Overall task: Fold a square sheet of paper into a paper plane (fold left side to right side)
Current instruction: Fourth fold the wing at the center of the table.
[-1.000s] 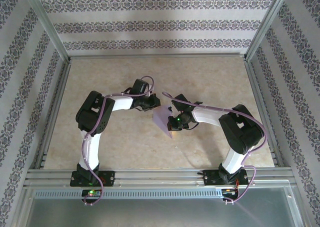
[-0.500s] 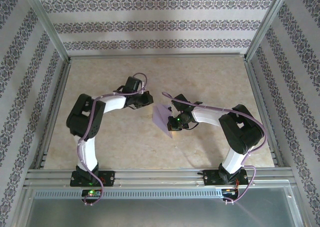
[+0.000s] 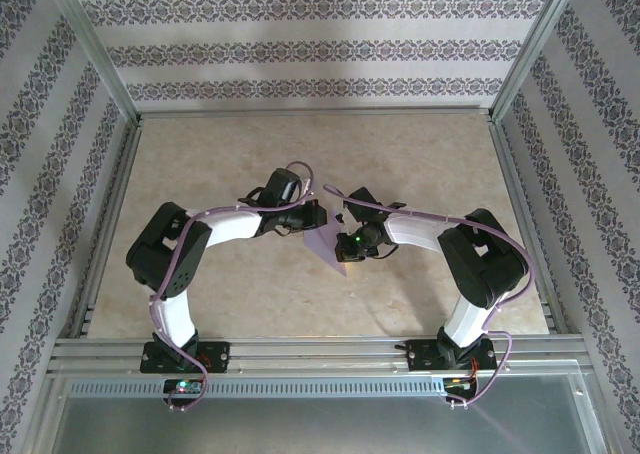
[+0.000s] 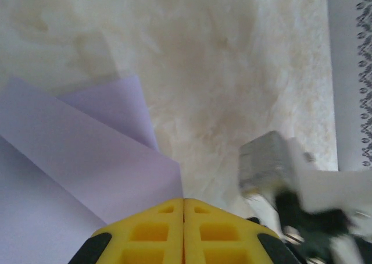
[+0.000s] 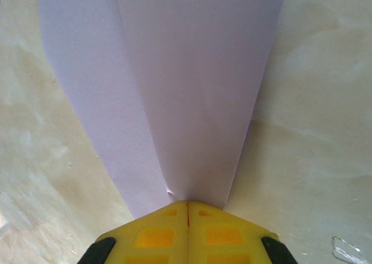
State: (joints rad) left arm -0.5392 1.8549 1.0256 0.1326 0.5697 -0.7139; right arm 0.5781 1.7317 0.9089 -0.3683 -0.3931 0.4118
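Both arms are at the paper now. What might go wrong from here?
1. The right gripper is shut on the narrow end of the paper. A pull from the other side might tear it or slip it out.
2. The left gripper is shut at the paper's edge, and I cannot tell whether it pinches it. A push might crumple the layers instead of creasing them.

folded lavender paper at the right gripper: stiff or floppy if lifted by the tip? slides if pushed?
Likely floppy: the folded lavender paper looks thin, with loose overlapping flaps. Probably very light, so a push should slide it on the smooth table. The right gripper, shut at its narrow tip, probably pins it.
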